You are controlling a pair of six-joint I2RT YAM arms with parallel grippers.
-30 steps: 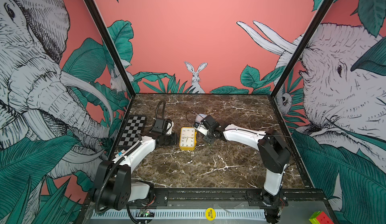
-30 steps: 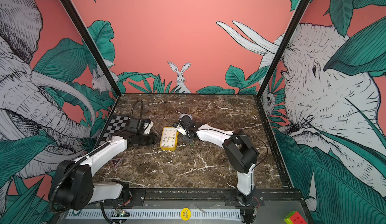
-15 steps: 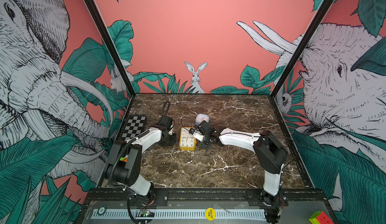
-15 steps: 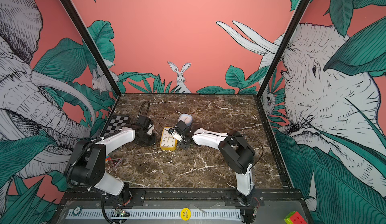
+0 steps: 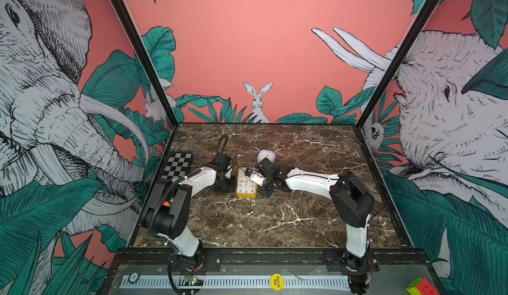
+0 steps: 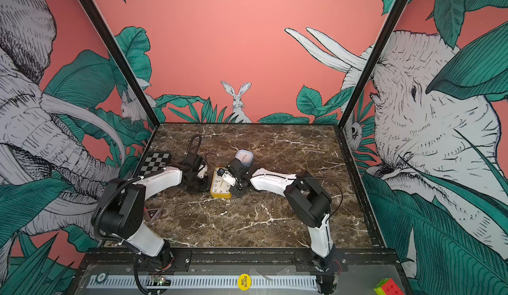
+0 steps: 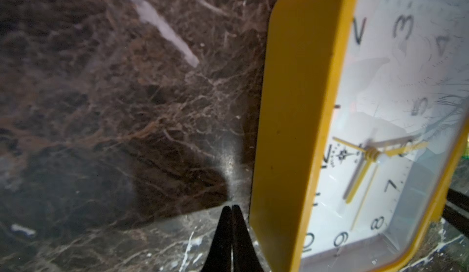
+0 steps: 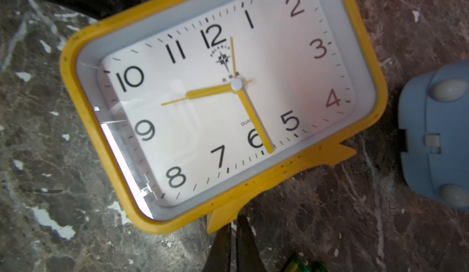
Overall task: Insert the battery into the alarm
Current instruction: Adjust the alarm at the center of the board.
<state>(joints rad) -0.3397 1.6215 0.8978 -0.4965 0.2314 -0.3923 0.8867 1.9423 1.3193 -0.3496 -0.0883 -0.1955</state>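
The alarm (image 8: 223, 100), a yellow clock, is lying face up on the marble table (image 5: 275, 219), so its back, where a battery would go, is facing down and out of sight. In both top views its long axis is running from the front of the table toward the rear wall, and the two arms are flanking it across its short axis. The left gripper (image 7: 231, 208) is sitting just beside the long wall above the 12, tips pressed together and gripping nothing. The right gripper (image 8: 234, 223) is sitting at the opposite long wall, below the 6, tips likewise closed and empty, right next to one of the clock's yellow feet; whether it is touching the foot I cannot tell. A green and yellow sliver (image 8: 303, 264) that is probably the battery is peeking in close beside the right gripper, which makes that arm the nearer one. A blue rounded case (image 8: 436, 136) is lying apart, beyond the corner by the 4.
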